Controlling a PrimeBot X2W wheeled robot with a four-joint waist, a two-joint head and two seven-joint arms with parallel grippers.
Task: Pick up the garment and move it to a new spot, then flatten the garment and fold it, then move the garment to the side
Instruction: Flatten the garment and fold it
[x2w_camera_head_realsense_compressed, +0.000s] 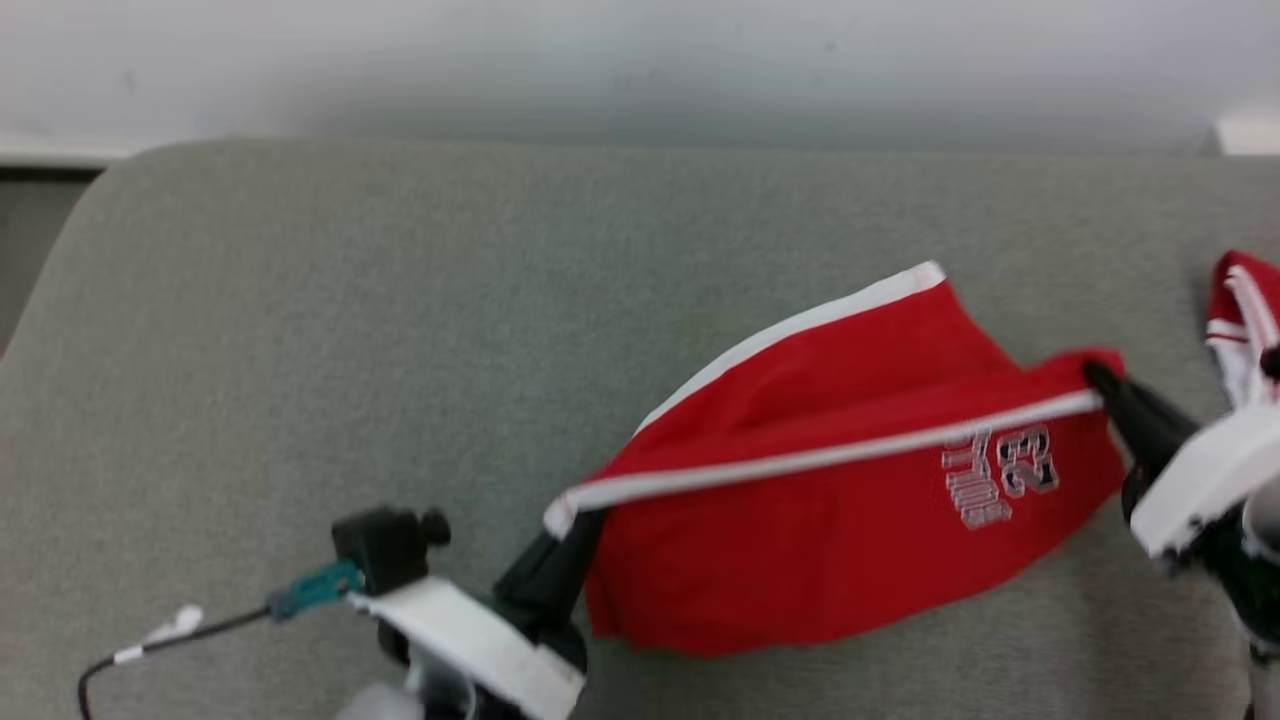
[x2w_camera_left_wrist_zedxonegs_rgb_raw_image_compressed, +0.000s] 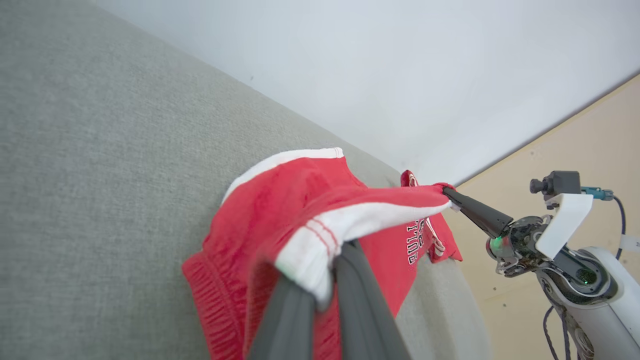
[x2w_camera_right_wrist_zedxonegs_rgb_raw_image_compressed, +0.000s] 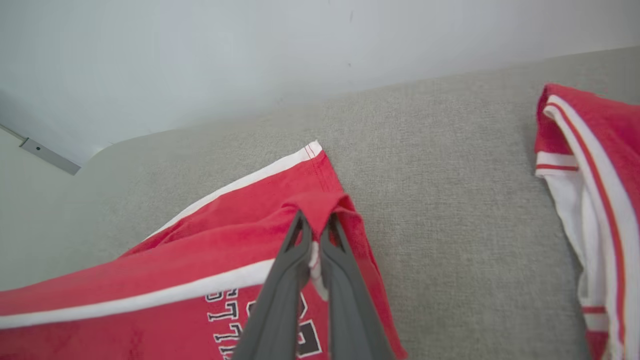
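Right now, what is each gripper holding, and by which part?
Both are shut on the red shorts. The left gripper pinches one corner of the white-trimmed edge, and the right gripper pinches the corner at the other end of that edge.

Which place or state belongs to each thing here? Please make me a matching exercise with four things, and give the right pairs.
Things
1. left fingers
2. right fingers
3. red garment
4. red-and-white cloth

Places or states
A. lies apart, at the right edge of the head view
B. shut on the garment's end beside the printed number
C. stretched between both arms, over the grey surface
D. shut on the garment's end far from the print

Pairs: 1-D, 2-B, 3-C, 4-A
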